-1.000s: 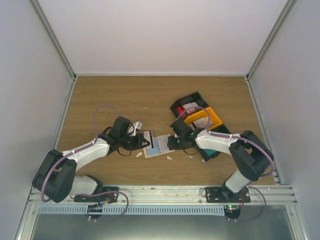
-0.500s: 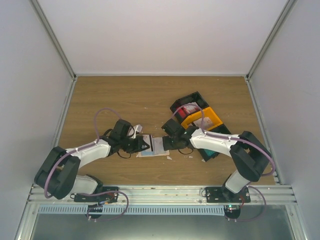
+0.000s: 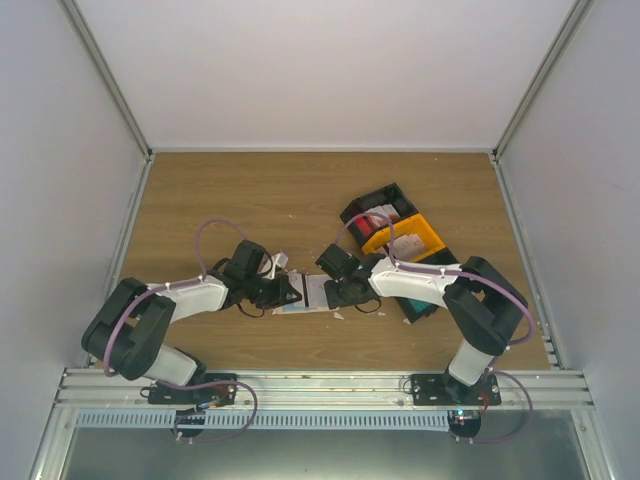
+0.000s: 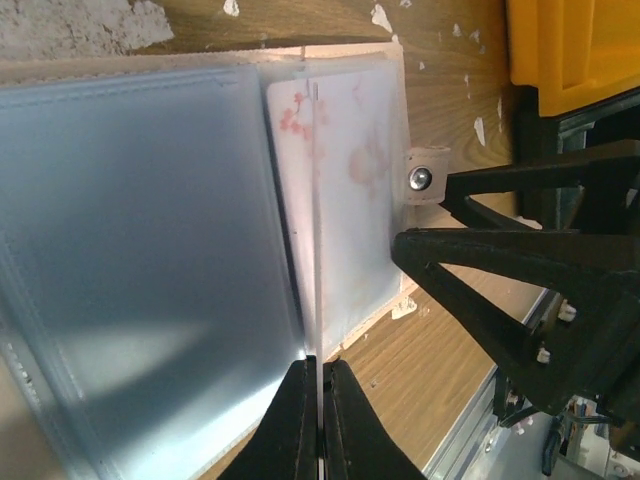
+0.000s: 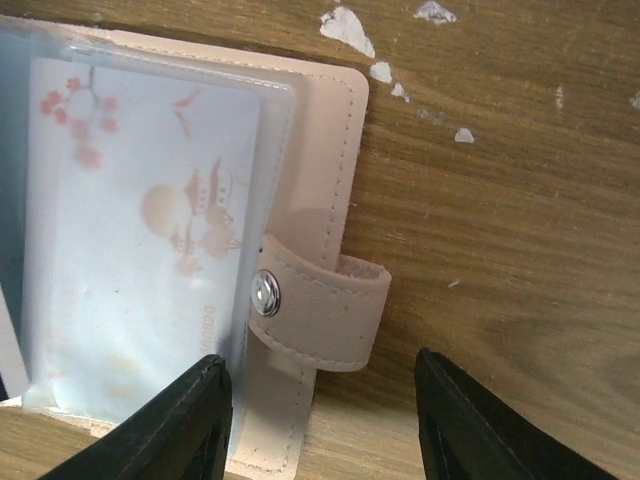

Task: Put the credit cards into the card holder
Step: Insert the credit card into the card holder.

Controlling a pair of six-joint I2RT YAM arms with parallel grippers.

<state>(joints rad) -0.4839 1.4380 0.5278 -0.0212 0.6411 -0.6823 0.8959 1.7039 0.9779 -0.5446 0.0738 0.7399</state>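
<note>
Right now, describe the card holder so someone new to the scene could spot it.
On the wooden table, look left of the yellow bin, between the left gripper and right gripper. The card holder lies open there: thin, beige, with clear pockets and a snap tab, unlike the bulky bin.

Free tabletop [image 3: 230, 190] at back and left, bins [image 3: 425, 238] blocking right beside card holder [image 3: 316, 292]

No legible word, brand or number in any view. Credit card [image 5: 140, 250] inside clear sleeve of card holder [image 5: 322, 150] bore only printed artwork: red blossom sprig, sun disc, pagoda-like outline. Short row of faint characters near card's lower edge ran sideways, too blurred to read.
</note>
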